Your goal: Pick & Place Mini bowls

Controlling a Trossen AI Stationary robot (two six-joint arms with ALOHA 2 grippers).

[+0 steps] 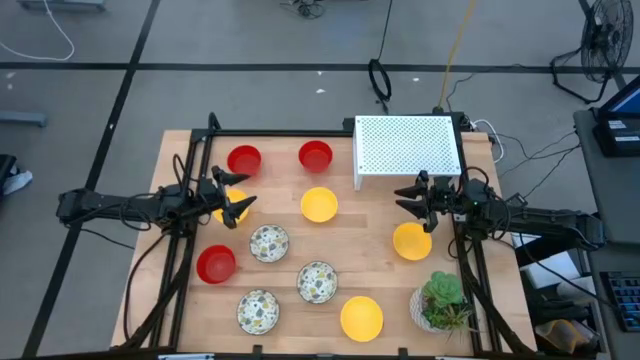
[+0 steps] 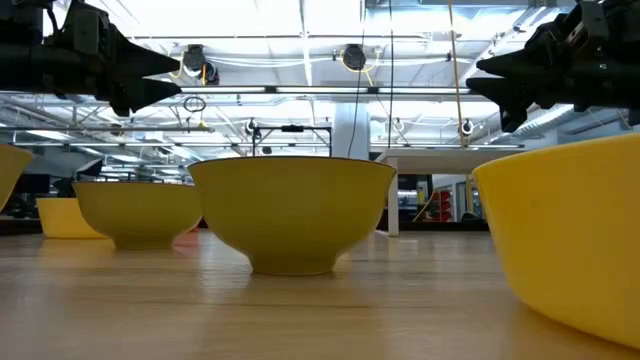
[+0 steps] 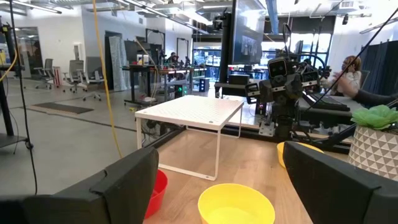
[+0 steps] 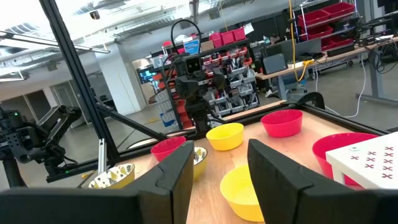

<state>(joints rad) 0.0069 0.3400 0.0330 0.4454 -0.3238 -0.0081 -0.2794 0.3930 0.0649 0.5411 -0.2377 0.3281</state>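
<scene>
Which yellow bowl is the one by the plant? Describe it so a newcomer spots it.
Find the white pot with the green plant at the table's edge, on the right arm's side. The yellow bowl sits right beside it, on that edge. The other yellow bowls lie farther in, nearer the white rack.

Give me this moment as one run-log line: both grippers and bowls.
left gripper: open, empty, above yellow bowl | right gripper: open, empty, beside white rack | mini bowls: all on table, none held
</scene>
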